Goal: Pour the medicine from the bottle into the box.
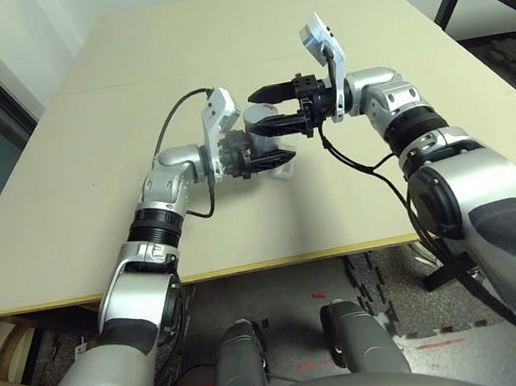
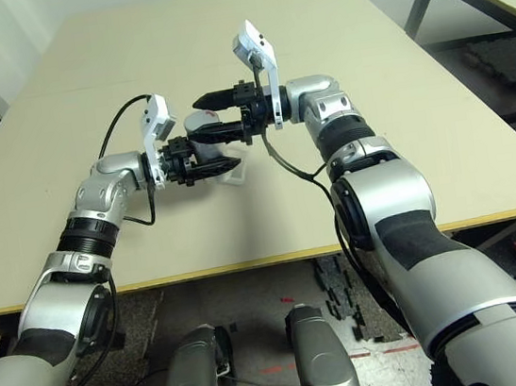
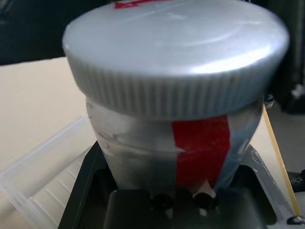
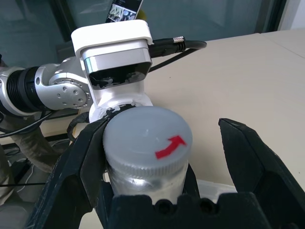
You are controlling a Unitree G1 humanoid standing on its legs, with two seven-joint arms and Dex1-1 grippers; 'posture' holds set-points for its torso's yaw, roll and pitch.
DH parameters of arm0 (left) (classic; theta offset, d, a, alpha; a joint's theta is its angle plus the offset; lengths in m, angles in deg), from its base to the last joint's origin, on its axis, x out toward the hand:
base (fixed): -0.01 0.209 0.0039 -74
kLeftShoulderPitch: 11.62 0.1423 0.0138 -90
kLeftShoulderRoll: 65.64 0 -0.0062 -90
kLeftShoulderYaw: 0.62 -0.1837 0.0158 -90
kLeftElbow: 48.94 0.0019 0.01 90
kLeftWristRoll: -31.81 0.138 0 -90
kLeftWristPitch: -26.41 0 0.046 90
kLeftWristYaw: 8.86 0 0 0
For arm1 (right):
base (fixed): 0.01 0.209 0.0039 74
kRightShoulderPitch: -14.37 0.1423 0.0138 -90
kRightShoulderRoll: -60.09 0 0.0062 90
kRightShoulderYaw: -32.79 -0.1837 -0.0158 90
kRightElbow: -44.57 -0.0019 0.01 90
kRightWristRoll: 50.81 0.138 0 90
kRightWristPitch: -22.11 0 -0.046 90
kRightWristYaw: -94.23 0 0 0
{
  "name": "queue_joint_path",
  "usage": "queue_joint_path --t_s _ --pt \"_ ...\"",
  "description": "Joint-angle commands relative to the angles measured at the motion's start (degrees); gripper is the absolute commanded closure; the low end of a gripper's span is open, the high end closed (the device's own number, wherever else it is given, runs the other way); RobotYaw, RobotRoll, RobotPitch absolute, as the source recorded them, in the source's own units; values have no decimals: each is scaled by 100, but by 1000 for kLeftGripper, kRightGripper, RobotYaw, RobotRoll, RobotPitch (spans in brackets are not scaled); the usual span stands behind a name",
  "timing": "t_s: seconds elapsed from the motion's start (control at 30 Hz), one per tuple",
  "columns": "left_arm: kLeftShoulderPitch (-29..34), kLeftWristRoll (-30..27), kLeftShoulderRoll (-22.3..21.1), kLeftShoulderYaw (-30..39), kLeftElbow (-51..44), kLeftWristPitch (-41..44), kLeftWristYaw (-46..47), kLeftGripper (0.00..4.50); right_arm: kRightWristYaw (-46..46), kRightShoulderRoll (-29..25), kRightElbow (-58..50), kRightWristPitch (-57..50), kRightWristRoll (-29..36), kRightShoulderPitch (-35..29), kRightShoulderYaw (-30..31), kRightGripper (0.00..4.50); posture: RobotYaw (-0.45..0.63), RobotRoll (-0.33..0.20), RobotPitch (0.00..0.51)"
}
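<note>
You see one bottle [image 3: 176,143] held tight in the left gripper [image 1: 268,160], mid-frame; the right gripper [image 1: 271,107] gapes wide around its cap [image 4: 147,136]. One box [image 3: 43,176] sits below, with bare table [image 1: 218,36] above.

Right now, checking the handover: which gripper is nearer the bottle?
Left. The left gripper is shut on the bottle; the right gripper stands open around its cap, one finger touching.

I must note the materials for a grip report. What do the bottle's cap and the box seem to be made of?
The cap looks like silver-grey plastic with a smooth satin top and a finely ribbed rim, though coated metal is possible. The box seems to be thin clear plastic: the table shows through it and its edges look whitish.
</note>
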Motion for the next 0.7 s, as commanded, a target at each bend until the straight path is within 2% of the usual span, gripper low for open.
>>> queue_joint_path --t_s 0.03,0.37,0.7 --pt "15 -10 -23 -31 -110 -37 -95 1728 -272 -314 181 20 -100 -3 -65 0 -203 0 54" --pt "-16 -26 -36 -21 -48 -75 -62 1728 -567 -840 375 -1 -159 -96 -119 0 -206 0 51" --pt "-44 9 -32 15 55 -152 -77 1728 -694 -1094 455 46 -302 -187 -124 0 -208 0 44"
